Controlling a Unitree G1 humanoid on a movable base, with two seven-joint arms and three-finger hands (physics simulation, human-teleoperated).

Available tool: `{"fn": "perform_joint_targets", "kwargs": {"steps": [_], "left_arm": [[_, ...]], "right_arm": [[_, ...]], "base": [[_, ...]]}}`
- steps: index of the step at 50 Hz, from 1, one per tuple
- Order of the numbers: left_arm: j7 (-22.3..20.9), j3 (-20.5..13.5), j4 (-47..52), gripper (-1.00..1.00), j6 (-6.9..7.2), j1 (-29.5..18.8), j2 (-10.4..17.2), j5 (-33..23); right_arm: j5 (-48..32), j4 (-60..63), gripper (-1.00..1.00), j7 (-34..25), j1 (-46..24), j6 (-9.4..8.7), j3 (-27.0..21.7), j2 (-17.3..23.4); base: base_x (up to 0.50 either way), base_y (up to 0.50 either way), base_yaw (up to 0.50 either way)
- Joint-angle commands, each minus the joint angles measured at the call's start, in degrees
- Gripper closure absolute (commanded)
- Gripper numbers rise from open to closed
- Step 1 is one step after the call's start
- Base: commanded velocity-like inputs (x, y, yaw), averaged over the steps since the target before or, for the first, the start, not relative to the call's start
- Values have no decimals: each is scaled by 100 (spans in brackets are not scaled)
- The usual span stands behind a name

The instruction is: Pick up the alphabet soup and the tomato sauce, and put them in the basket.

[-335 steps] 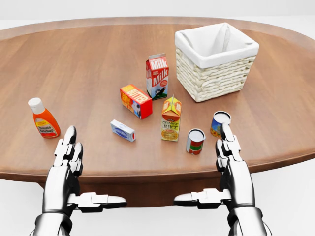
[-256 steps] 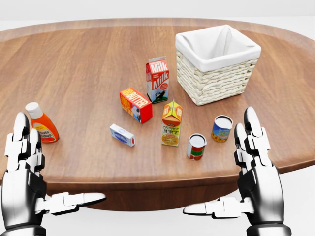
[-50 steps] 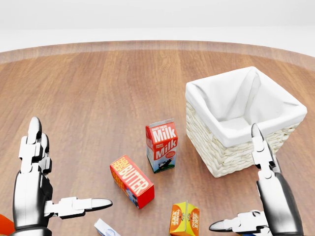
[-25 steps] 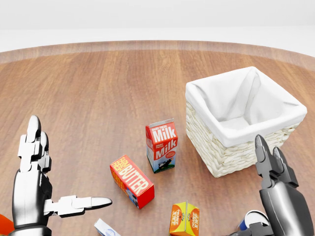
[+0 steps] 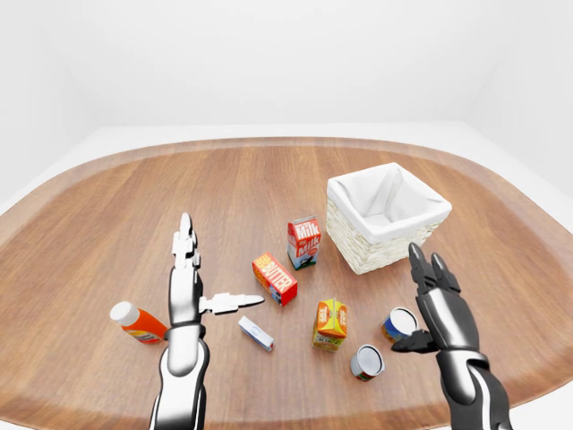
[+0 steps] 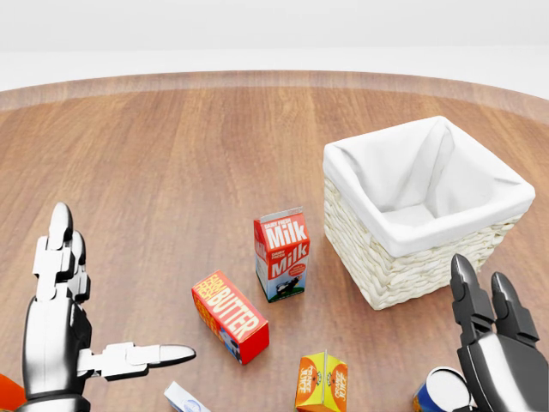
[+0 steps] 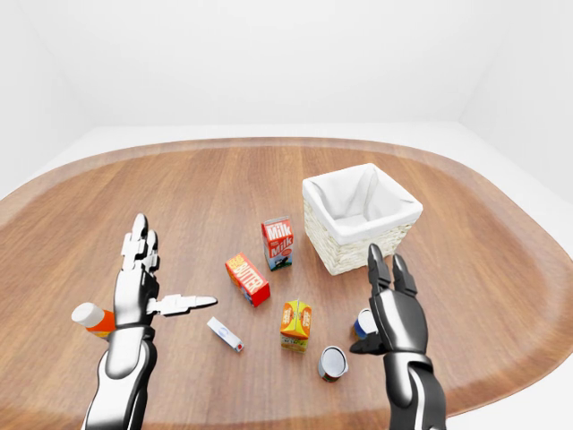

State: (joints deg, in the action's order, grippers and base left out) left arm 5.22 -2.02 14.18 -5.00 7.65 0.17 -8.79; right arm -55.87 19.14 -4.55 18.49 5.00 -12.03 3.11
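My right hand [image 5: 439, 309] is spread wide, fingers upright and thumb turned inward, holding nothing. It stands just beside the blue-labelled can [image 5: 399, 323], which I take to be the alphabet soup, on the side away from the orange juice carton [image 5: 330, 323]; in the left-eye view the thumb tip lies close against the can's wall, though I cannot tell whether it touches. The open posture suits a sideways wrap around the can, the likely next step.

The basket [image 5: 387, 219] serves as landmark. The blue can stands upright below it in the left-eye view, with my right hand between can and table edge. The red-labelled can [image 5: 366, 362], presumably the tomato sauce, stands lower still, near the blue can and just beside the juice carton. Both cans are outside the basket, whose white lining shows no contents, so neither placement is done.

The milk carton [image 6: 281, 254] stands just left of the basket; the butter box [image 6: 229, 316] lies below that. A small white box [image 5: 256, 333] lies lower left.

My left hand [image 5: 186, 287] is also open and empty, raised well left of the basket, near the ketchup bottle [image 5: 137, 323]; it appears parked clear of the work.
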Motion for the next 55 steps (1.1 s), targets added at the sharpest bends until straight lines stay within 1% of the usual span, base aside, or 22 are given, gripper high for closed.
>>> {"fn": "perform_joint_targets", "kwargs": {"steps": [1,17,20,25,29,38,55], "left_arm": [[10,-3,-11,-100,0,7,0,-16],[9,13,42,-100,0,25,-6,-35],[11,11,29,-100,0,26,-4,-33],[5,4,13,-100,0,32,-2,-22],[2,7,40,-100,0,30,-4,-27],[5,-9,-10,-100,0,-2,1,-16],[7,-16,-11,-100,0,-20,3,-6]], "right_arm": [[-298,133,-100,45,86,0,-20,11],[-766,9,-100,210,199,0,-30,50],[-902,-99,-100,336,189,0,-6,68],[-1120,-166,-100,464,194,0,63,96],[-1112,-162,-100,447,205,0,95,111],[-1491,-606,-100,836,170,0,331,223],[-1646,-992,-100,1104,46,0,470,405]], "base": [[0,0,0],[0,0,0],[0,0,0],[0,0,0],[0,0,0],[0,0,0],[0,0,0]]}}
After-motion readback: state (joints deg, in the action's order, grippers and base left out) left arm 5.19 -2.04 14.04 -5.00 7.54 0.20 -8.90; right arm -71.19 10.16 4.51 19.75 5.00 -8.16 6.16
